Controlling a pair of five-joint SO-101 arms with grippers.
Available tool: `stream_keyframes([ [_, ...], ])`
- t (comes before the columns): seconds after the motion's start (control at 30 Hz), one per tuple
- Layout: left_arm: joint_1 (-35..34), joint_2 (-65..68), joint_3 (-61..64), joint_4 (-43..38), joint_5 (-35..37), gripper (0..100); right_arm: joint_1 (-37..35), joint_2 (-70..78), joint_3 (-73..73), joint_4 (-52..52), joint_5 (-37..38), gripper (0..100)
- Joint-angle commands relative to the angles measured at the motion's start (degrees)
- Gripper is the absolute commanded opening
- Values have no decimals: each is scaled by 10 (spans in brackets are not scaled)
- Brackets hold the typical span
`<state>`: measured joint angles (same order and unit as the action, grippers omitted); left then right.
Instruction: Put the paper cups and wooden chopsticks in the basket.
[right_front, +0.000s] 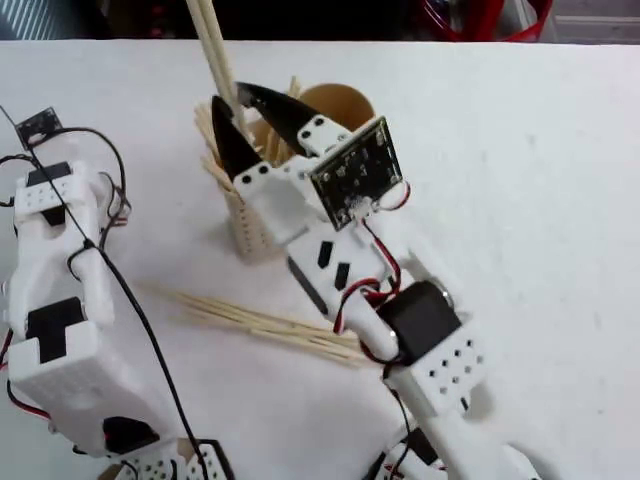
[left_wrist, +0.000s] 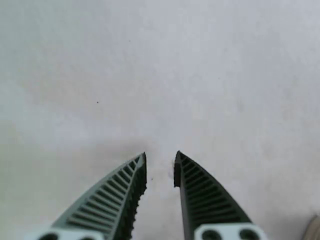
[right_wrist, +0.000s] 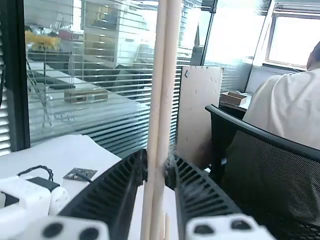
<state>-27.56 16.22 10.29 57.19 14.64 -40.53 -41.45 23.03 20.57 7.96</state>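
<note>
While right gripper (right_front: 228, 95) pinches upright chopsticks (right_front: 212, 40), basket (right_front: 250, 225) directly beneath

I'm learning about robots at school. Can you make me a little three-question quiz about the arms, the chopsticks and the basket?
1. True or false: the right gripper holds nothing.
2. Where do the loose chopsticks lie? A in the basket; B on the table; C on a chair.
3. Fill in: the paper cup sits in the ___.

Key
1. False: it is shut on the held chopsticks.
2. B.
3. basket.
</note>
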Motion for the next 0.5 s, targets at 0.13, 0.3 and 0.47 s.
stream_keyframes([
  [0.13,-11,-2,-26,-11,7,109,1,71,22,-115,-15,17],
  [0.3,-11,-2,-26,-11,7,109,36,117,40,-153,-18,17],
  [0.47,-11,-2,-26,-11,7,109,46,127,67,-150,-15,20],
])
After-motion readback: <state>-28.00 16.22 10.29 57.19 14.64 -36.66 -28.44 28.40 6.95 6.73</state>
